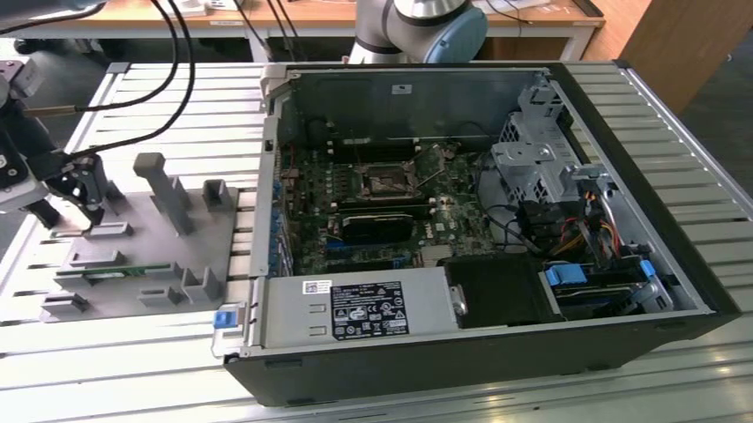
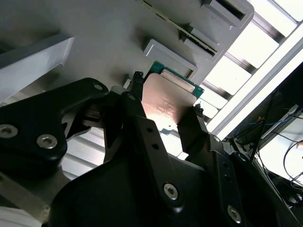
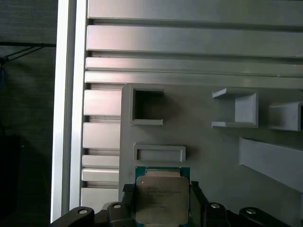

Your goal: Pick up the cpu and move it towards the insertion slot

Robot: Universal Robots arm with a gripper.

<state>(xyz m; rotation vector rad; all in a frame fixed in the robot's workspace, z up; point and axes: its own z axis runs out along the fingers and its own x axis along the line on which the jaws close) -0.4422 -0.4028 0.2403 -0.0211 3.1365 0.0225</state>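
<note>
The cpu (image 3: 162,197), a small flat square chip with a silvery top and green rim, sits between my gripper's (image 3: 161,190) two black fingers. In the second wrist view the cpu (image 2: 166,101) is pinched on two opposite edges by the gripper (image 2: 168,94), just above the grey holder plate (image 2: 85,28). In the exterior view my gripper (image 1: 70,211) hangs over the left end of that holder plate (image 1: 153,238). The insertion slot (image 1: 386,182), a dark square socket with a metal frame, lies on the motherboard inside the open computer case (image 1: 612,132), well to the exterior view's right of the gripper.
The grey holder plate carries upright posts (image 1: 161,189) and square recesses (image 3: 147,105). A thin green memory stick (image 1: 112,271) lies in it. The case wall (image 1: 273,159) stands between the holder and the motherboard. Cables (image 1: 176,53) hang near the arm. The ribbed metal table (image 1: 659,97) runs all around.
</note>
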